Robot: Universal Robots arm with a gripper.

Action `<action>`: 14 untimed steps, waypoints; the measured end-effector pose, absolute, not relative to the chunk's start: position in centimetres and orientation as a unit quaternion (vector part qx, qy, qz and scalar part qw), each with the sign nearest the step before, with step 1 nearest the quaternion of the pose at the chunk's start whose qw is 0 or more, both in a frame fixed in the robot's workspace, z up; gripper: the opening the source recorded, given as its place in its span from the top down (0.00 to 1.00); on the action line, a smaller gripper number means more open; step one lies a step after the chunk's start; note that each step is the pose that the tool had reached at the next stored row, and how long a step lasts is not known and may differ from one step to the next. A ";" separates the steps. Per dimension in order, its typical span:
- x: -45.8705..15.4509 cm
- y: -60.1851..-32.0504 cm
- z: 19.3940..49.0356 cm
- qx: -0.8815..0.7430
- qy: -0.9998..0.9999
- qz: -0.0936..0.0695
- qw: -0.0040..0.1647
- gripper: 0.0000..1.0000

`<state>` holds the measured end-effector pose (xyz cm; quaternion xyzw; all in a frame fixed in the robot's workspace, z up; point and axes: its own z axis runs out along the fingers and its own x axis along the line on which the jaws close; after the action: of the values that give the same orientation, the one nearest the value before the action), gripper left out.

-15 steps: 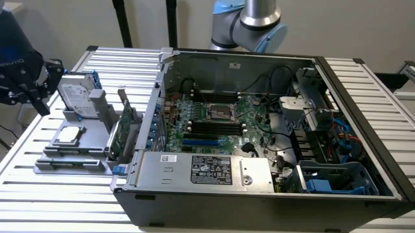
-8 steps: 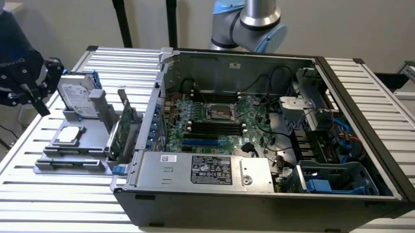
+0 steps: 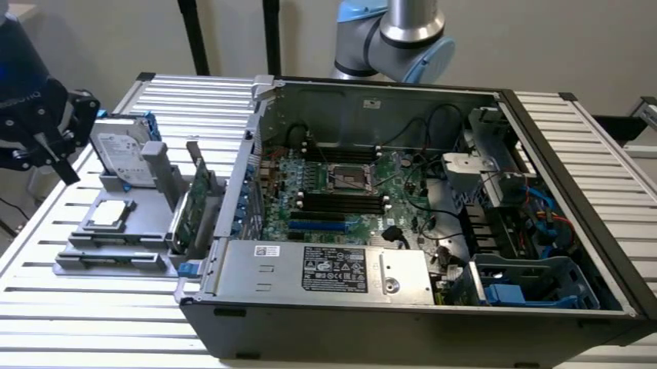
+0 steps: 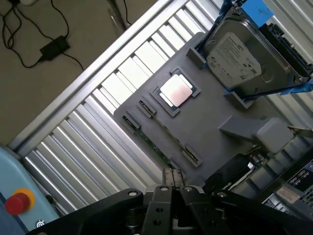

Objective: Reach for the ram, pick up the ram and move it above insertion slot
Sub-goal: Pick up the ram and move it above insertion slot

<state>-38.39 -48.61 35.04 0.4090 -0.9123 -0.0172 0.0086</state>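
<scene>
Above the grey fixture tray [image 4: 210, 122]: gripper [image 4: 171, 175] with fingertips [image 4: 167, 173] drawn narrow, holding nothing.
Just beyond the tips, not touching: the ram [image 4: 157, 140], set on edge in the slot at the tray's rim, long axis along that rim. Underneath, a ribbed aluminium table [image 4: 98, 127]; past its edge, floor [image 4: 83, 24] with a black power brick [image 4: 54, 46].
</scene>
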 end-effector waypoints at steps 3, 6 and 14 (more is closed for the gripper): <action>-38.4 -48.6 35.0 0.433 -0.901 -0.017 0.009 0.89; -38.4 -48.6 34.9 0.458 -0.889 -0.017 0.010 0.89; -38.4 -48.6 34.6 0.521 -0.853 -0.016 0.011 0.89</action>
<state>-38.40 -48.61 34.64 0.5212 -0.8532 -0.0159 0.0108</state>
